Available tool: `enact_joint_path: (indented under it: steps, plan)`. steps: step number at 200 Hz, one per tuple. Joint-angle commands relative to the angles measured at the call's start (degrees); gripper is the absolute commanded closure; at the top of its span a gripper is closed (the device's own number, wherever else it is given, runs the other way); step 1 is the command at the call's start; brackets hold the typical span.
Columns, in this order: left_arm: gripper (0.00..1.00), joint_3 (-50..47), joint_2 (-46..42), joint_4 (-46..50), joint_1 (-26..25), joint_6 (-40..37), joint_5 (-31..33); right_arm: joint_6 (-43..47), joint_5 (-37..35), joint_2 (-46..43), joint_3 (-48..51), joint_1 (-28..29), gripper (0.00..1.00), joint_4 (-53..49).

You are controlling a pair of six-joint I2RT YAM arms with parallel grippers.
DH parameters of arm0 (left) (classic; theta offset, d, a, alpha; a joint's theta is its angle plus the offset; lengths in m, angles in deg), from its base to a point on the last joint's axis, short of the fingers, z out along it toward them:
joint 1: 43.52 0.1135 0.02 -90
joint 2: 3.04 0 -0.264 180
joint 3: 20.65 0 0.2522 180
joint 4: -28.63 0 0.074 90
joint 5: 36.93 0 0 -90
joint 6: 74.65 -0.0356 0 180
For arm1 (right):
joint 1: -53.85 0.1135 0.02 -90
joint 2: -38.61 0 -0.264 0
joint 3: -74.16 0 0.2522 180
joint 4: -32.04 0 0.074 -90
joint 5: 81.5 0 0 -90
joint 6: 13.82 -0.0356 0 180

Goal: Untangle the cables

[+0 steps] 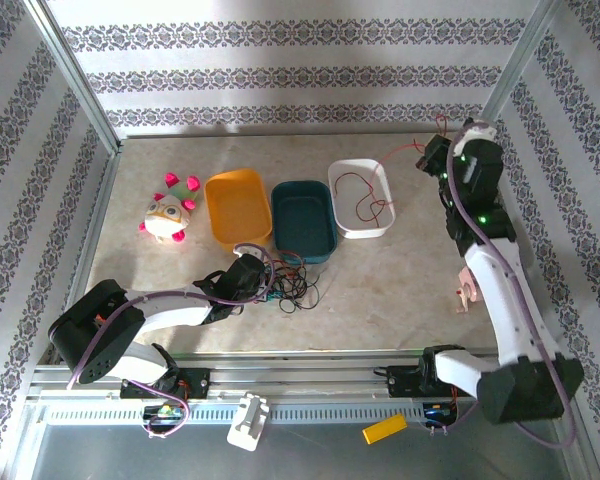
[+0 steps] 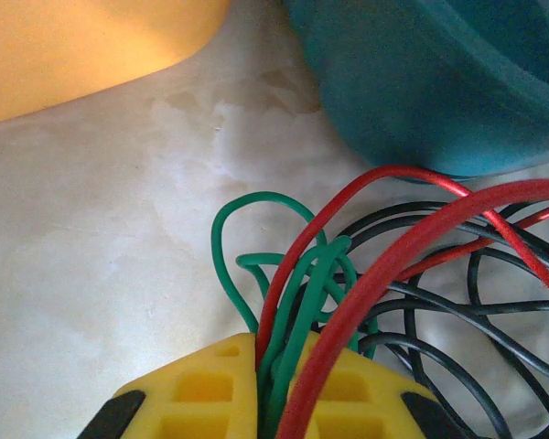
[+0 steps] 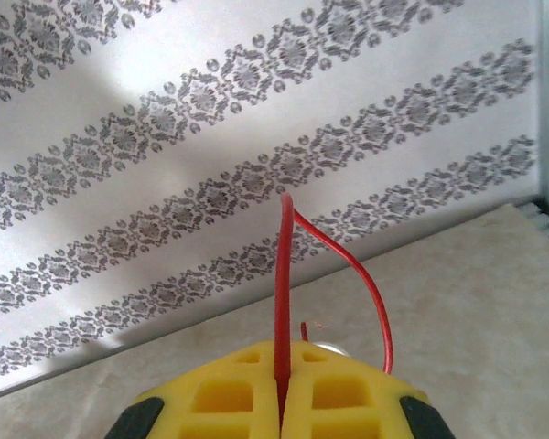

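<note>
Your left gripper [image 2: 274, 370] pinches green and red cables [image 2: 304, 285] beside the teal tray [image 2: 439, 82]. Your right gripper [image 3: 281, 389] clamps a red cable [image 3: 284, 274].

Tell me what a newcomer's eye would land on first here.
The tangle of red, green and black cables lies at the near middle of the table, with the left gripper shut on green and red strands. At far right, the right gripper pinches a red wire trailing into the white tray.

Papered walls [image 1: 280, 70] on three sides, pale with grey flowered stripes. Beige marble-like table [image 1: 400, 300], softly and evenly lit. Slanting metal frame posts [image 1: 75, 75] at the back corners; grey rail [image 1: 310, 373] along the near edge.
</note>
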Motion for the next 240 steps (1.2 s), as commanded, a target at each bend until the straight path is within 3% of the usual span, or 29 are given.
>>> enact_joint_path:
  steps: [1, 52, 95, 107, 114, 123, 133, 166, 194, 211, 240]
  plan:
    - [1.00, -1.96, 0.79, 4.92, 0.18, -0.34, 0.67, 0.98, 4.05, 5.78, -3.78, 0.53, 1.00, 4.81]
    - [1.00, -0.82, 1.17, 6.65, 0.17, -0.54, 0.36, 4.64, -0.03, 20.15, -2.22, 6.73, 1.00, 0.53]
    - [1.00, -0.45, 1.00, 7.23, 0.10, -0.61, 0.21, 1.56, 9.63, 29.26, -0.37, 9.39, 1.00, -3.12]
    - [1.00, -0.46, 0.89, 7.32, 0.09, -0.60, 0.29, -0.20, 9.96, 30.06, -0.13, 9.44, 0.95, -3.94]
    - [1.00, -0.54, 0.77, 7.39, 0.09, -0.52, 0.38, -1.34, 9.30, 30.08, 0.29, 9.45, 0.85, -4.08]
    - [1.00, -0.54, 0.47, 7.45, 0.09, -0.57, 0.46, -2.75, 7.69, 29.47, 0.90, 9.44, 0.63, -4.40]
    - [1.00, -0.64, 0.12, 7.45, 0.08, -0.53, 0.46, -3.71, 5.29, 28.06, 1.71, 9.43, 0.53, -4.75]
    - [1.00, -1.37, -1.29, 7.03, 0.09, -0.39, 0.57, -4.66, -5.79, 18.56, 6.26, 9.92, 0.43, -4.71]
    - [1.00, -2.01, -2.14, 6.02, 0.09, -0.52, 0.54, -3.62, -9.14, 9.52, 10.85, 11.20, 0.40, -5.36]
    - [1.00, -2.45, -2.41, 4.86, 0.09, -0.77, 0.23, -2.78, -5.92, 4.85, 14.06, 13.09, 0.40, -6.13]
    - [1.00, -2.92, -2.72, 2.86, 0.09, -1.09, -0.37, 2.38, 13.15, 0.06, 20.64, 21.35, 0.41, -3.41]
